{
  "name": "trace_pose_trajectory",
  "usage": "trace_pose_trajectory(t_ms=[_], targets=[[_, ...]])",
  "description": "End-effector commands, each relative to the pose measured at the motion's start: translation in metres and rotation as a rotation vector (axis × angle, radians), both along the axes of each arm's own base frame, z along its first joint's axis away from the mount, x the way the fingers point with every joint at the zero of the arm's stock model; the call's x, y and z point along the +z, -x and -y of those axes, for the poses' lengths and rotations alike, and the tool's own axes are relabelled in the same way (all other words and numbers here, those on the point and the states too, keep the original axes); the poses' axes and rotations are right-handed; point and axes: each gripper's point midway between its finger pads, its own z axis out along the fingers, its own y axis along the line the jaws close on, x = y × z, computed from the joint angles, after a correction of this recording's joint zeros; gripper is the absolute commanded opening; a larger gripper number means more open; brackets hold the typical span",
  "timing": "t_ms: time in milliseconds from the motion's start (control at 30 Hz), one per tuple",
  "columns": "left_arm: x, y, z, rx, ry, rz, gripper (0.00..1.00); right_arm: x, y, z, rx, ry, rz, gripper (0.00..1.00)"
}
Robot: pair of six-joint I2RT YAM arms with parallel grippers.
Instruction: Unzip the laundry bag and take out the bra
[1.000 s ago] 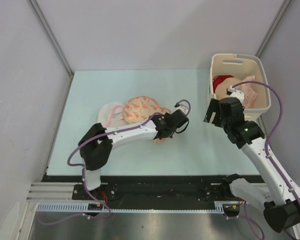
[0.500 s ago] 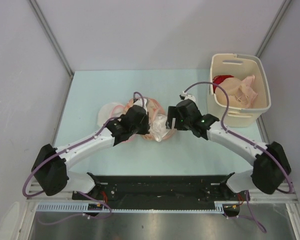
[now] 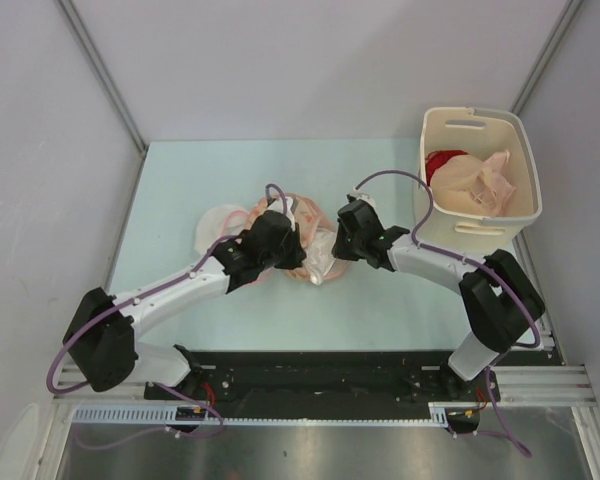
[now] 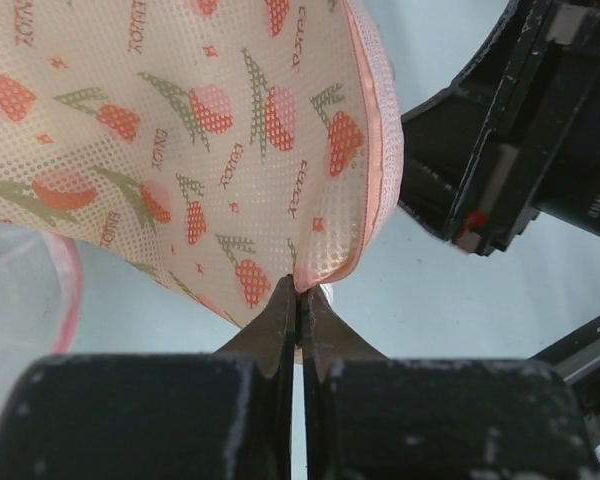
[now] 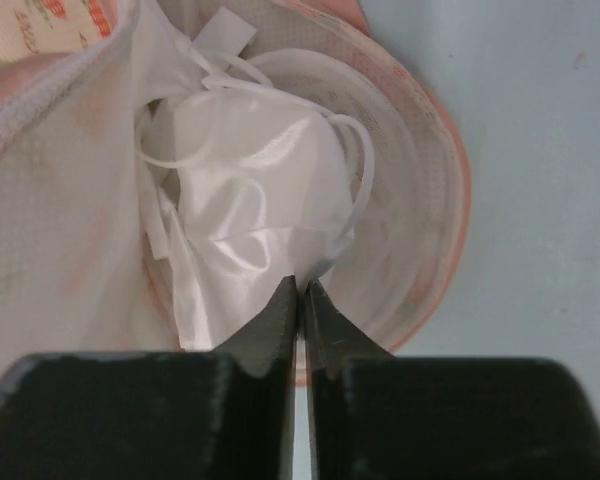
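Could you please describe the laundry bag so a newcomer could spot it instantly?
Look at the middle of the pale green table, left of the cream basket. The laundry bag lies there, pinched by the left gripper. Peach mesh with red fruit prints sets it apart from the plain white pouch beside it.

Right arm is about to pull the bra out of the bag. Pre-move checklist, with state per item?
1. Bag open: ok. The bra shows through the open mouth of the laundry bag.
2. Bag anchored: ok. The left gripper is shut on the pink edging.
3. Bra gripped: not yet. The right gripper is closing on white fabric.
4. Only bra pinched, no mesh: cannot tell.
5. The straps free of the bag: cannot tell. They loop inside the mouth.
6. Room to pull back: ok. Bare table lies by the right arm.
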Motion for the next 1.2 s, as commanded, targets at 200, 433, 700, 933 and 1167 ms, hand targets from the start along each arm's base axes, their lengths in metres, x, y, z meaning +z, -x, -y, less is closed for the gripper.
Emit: trace_pose_trajectory(t_ms=[200, 433, 700, 933, 1167], targets=[[0.009, -0.016, -0.031, 0.105, -0.005, 0.046, 0.0, 0.12, -0.018, 0.02, -0.061, -0.066, 0.329, 0.0], [0.005, -0.019, -0.055, 0.152, -0.103, 0.055, 0.0, 0.291, 0.011, 0.062, -0.109, -0.321, 0.72, 0.0], [-0.005, -0.022, -0.052, 0.149, -0.109, 0.027, 0.0, 0.421, 0.007, 0.141, -0.311, -0.274, 1.029, 0.0], [0.008, -0.032, -0.036, 0.109, -0.093, 0.036, 0.01, 0.476, -0.018, 0.211, -0.5, -0.158, 1.15, 0.0], [0.051, -0.033, -0.046, 0.166, -0.014, 0.144, 0.0, 0.456, -0.069, 0.279, -0.666, -0.077, 1.079, 0.0]])
